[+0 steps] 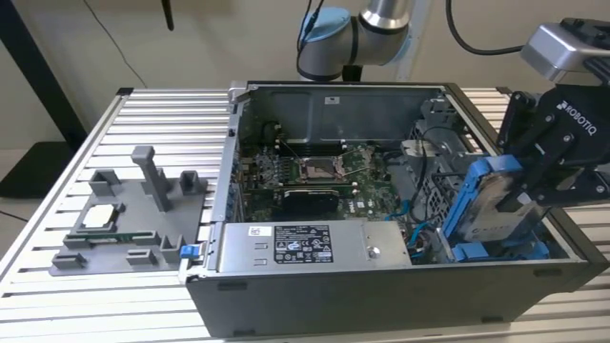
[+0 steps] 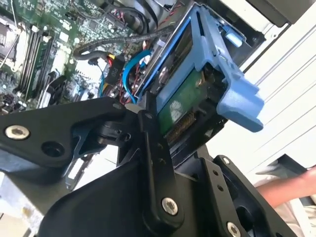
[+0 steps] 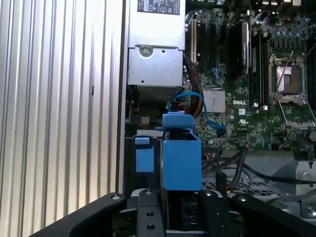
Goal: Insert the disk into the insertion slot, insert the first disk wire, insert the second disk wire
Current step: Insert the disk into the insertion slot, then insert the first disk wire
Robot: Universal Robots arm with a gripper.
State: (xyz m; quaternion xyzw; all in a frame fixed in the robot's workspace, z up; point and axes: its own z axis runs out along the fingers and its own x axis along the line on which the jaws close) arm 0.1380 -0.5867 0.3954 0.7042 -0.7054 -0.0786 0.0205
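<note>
My gripper (image 1: 524, 194) is shut on the disk (image 1: 488, 204), a silver-grey drive in a bright blue carrier. It holds the disk steeply tilted over the open computer case, at the exterior view's right. The disk's lower end hangs just above the insertion slot (image 1: 473, 251), a dark bay with blue rails in the case's near right corner; I cannot tell whether they touch. In the second wrist view the black fingers (image 2: 154, 148) clamp the disk (image 2: 180, 106) by its broad faces, green circuit board and connector showing. In the first wrist view the blue carrier (image 3: 181, 158) rises between the fingers. A blue wire (image 3: 193, 98) loops nearby.
A grey power supply box with a white sticker (image 1: 305, 246) fills the case's front. The motherboard (image 1: 315, 171) lies behind it. A grey fixture (image 1: 133, 221) holding small parts sits on the slatted table (image 1: 162, 114) at the exterior view's left. A person's hand (image 2: 289, 192) is close by.
</note>
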